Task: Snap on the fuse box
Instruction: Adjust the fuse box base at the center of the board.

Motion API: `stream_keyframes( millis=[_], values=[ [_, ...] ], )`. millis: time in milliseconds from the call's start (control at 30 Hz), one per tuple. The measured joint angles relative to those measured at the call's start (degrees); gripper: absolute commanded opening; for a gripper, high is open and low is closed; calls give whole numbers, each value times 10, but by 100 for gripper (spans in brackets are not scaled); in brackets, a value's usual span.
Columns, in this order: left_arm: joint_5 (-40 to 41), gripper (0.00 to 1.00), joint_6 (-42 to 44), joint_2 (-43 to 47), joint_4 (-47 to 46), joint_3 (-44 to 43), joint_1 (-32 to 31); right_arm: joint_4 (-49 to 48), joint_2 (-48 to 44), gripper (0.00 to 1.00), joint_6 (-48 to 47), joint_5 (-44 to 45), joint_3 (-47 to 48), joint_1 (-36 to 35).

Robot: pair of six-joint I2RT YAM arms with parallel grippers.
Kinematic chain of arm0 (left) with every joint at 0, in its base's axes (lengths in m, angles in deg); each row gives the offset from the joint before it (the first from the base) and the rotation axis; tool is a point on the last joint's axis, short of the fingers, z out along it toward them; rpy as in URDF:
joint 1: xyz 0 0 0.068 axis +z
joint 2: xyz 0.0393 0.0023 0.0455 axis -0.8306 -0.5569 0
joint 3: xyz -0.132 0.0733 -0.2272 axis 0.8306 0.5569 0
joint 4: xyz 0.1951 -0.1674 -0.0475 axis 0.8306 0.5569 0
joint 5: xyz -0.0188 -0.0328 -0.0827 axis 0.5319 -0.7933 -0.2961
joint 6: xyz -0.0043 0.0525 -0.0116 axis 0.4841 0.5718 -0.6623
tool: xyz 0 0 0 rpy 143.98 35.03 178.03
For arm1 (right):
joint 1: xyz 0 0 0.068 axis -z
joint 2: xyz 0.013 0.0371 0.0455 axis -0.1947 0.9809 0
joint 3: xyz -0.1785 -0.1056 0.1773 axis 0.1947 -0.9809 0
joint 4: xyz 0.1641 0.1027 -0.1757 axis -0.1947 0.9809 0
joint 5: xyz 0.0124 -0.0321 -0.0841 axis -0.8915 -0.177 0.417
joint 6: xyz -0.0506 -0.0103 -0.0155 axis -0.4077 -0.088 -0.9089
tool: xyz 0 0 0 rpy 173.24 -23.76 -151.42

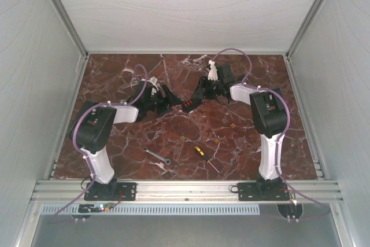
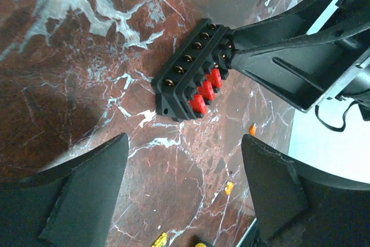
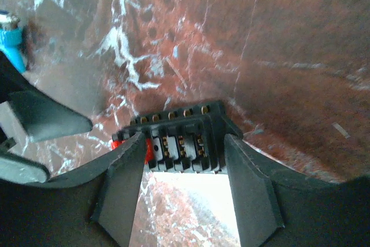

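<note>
Black plastic with red fuses: the fuse box (image 1: 188, 106) lies mid-table on red marble (image 1: 243, 143), between both arms. We see the right gripper (image 3: 185, 143) at one end of it, fingers part-spread to either side; whether they clamp it we cannot tell. The left gripper (image 2: 185, 143) hangs wide apart just short of the box, not touching. A wrench (image 1: 156, 155) and a screwdriver (image 1: 200, 152) lie nearer the bases.
</note>
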Motion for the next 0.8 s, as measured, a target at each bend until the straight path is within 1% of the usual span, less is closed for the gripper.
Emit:
stream_keyframes(
  millis=[233,333,600,800],
  values=[
    [-38,65,0,-32,-1,-20,-11,-40,-24,50,17,-33,-64,-8],
    [-52,62,0,-38,-2,-25,-14,-49,-32,49,21,-40,-81,-17],
    [-65,62,1,-37,4,-20,-18,-69,-56,48,30,-36,-122,-27],
    [-67,63,0,16,5,45,-30,-69,-86,48,34,-38,-162,-46]
  ],
)
